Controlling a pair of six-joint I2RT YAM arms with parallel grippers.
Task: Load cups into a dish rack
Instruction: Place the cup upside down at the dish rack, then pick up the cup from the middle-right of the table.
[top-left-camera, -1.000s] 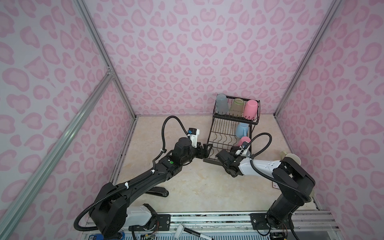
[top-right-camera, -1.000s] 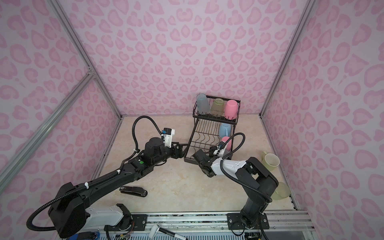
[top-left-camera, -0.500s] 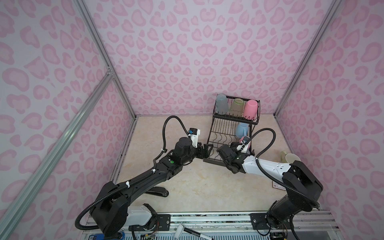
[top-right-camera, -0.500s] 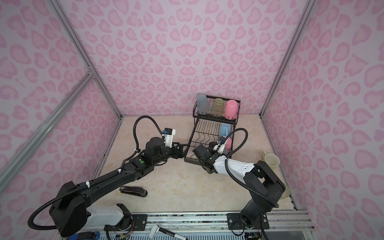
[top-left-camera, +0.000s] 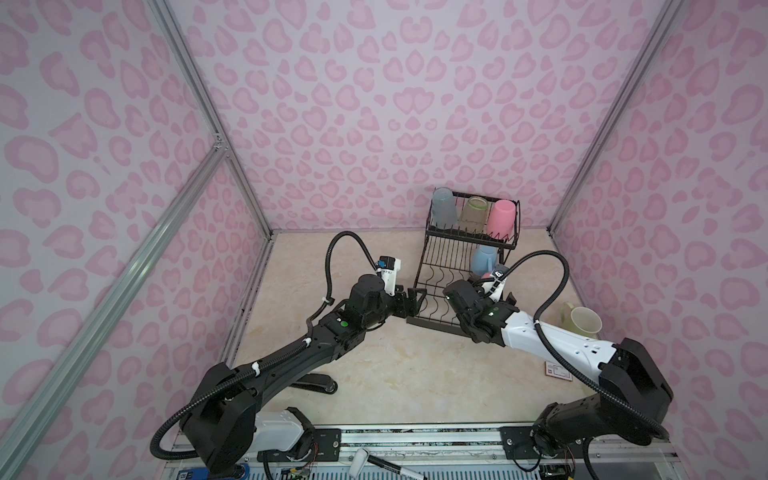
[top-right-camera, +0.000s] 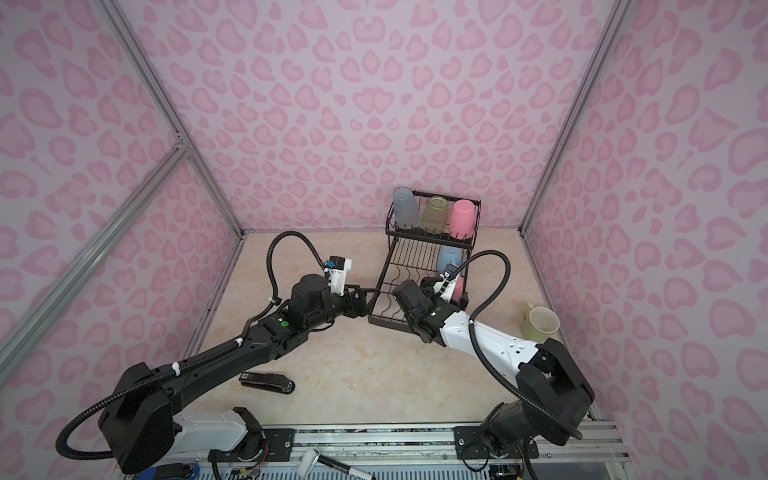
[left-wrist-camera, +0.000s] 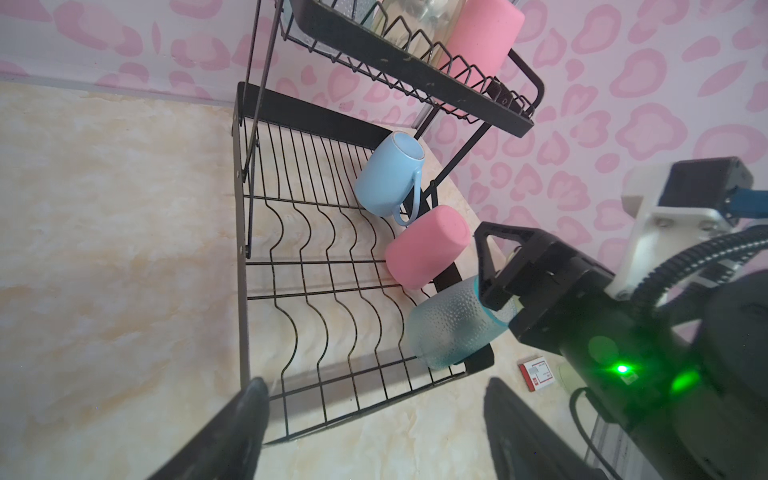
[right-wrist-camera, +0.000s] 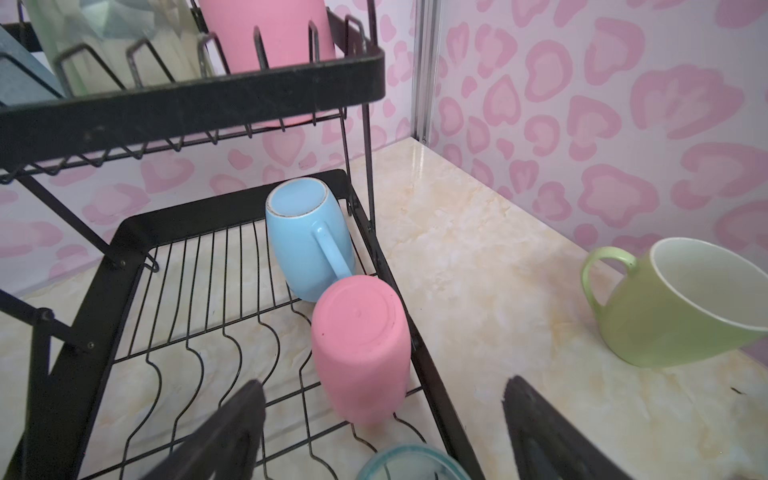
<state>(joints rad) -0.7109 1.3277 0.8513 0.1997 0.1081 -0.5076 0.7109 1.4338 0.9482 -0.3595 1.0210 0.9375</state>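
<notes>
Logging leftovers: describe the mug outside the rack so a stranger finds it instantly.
Find the black dish rack by the back wall. On the tabletop right of it, near the side wall, sits a pale green mug; the light blue mug is inside the rack.

we find the dish rack (top-left-camera: 432, 323) on the table (top-left-camera: 395, 374), toward the far right, close before the back wall. in its upper basket (top-left-camera: 473, 237) three cups stand in a row: the left tumbler (top-left-camera: 444, 208), the centre tumbler (top-left-camera: 471, 212) and the right tumbler (top-left-camera: 500, 216).

on the lower grid (left-wrist-camera: 316, 262), along its right edge, we see the rack mug (left-wrist-camera: 386, 174) at the back, the middle tumbler (left-wrist-camera: 428, 247) close before it, and the front tumbler (left-wrist-camera: 453, 324) at the front right corner.

the left gripper (left-wrist-camera: 376, 384) sits just before the rack's front left corner. the right gripper (right-wrist-camera: 382, 386) sits over the front tumbler.

right of the rack, well apart, the table mug (top-left-camera: 582, 322) is near the right wall. the card (top-left-camera: 559, 371) lies before it, and the stapler (top-right-camera: 268, 381) lies front left, below the left arm.
</notes>
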